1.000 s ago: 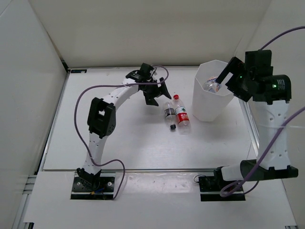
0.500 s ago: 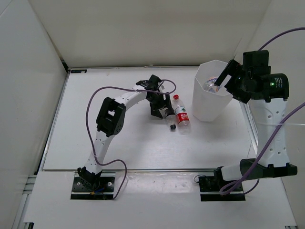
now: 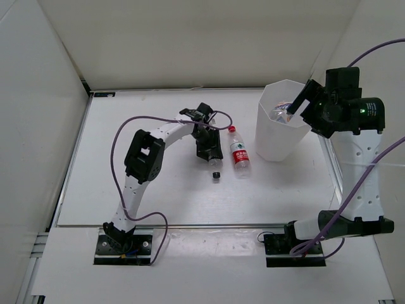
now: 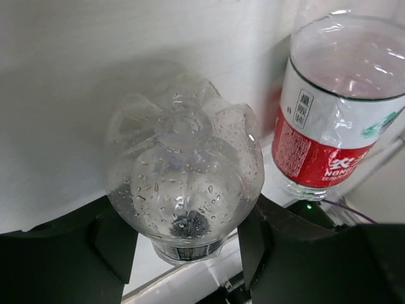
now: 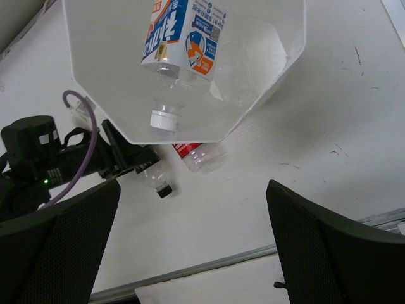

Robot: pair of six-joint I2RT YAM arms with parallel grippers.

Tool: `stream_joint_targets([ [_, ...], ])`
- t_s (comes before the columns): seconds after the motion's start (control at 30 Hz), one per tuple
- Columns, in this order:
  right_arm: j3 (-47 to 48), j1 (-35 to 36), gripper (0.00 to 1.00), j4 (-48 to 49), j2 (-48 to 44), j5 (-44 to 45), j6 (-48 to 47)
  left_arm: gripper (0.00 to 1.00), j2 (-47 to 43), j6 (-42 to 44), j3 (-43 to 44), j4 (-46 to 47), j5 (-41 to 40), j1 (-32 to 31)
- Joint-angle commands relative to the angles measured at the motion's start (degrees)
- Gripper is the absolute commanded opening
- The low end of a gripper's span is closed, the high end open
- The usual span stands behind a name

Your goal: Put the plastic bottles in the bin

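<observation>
Left gripper gap: my left gripper (image 3: pixel 211 152) is closed around the black-cap bottle (image 4: pixel 183 190), which fills the space between both fingers (image 4: pixel 107 244).
Right of it: the red-cap bottle (image 3: pixel 239 153) lies just beside, with only a narrow strip of tabletop (image 3: pixel 158 196) between.
Further right: the tall bin (image 3: pixel 272 142) blocks any low path.
Bin mouth: wide, with room around the blue-label bottle (image 5: pixel 183 31) inside.
Right gripper (image 3: pixel 295 106): over the bin rim, fingers spread wide.
Near and left: open tabletop, crossed only by my left arm (image 3: pixel 140 155).
Edges: white panels (image 3: pixel 38 126) close it in.
</observation>
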Motion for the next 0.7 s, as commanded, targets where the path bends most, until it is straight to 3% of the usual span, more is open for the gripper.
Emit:
stream_joint_targets([
  [0.0,-0.58,-2.06,1.00,-1.54,-0.73,-1.58,0.00,0.41,-9.49,1.88,5.76,-3.91,-9.06,1.16],
  [0.2,-4.17,-5.57,1.00,-2.07,-4.77,-0.28,3.52,0.43,-14.59,-0.76,23.88,-2.97,-21.98,1.79],
  [0.43,-6.29,-9.01,1.00,-3.83,-7.75,-2.38,4.75,0.38,-13.99,-2.16,38.11,12.06,-21.20,1.27],
  [0.57,-5.68,-10.76,1.00,-4.44,-10.66,-2.91,4.75,0.35,-12.94,-0.32,39.19,24.00,-25.85,-2.25],
  [0.67,-1.55,-10.77,1.00,-6.55,-11.27,-2.91,4.75,0.42,-10.91,2.84,40.77,32.07,-32.00,-5.94],
])
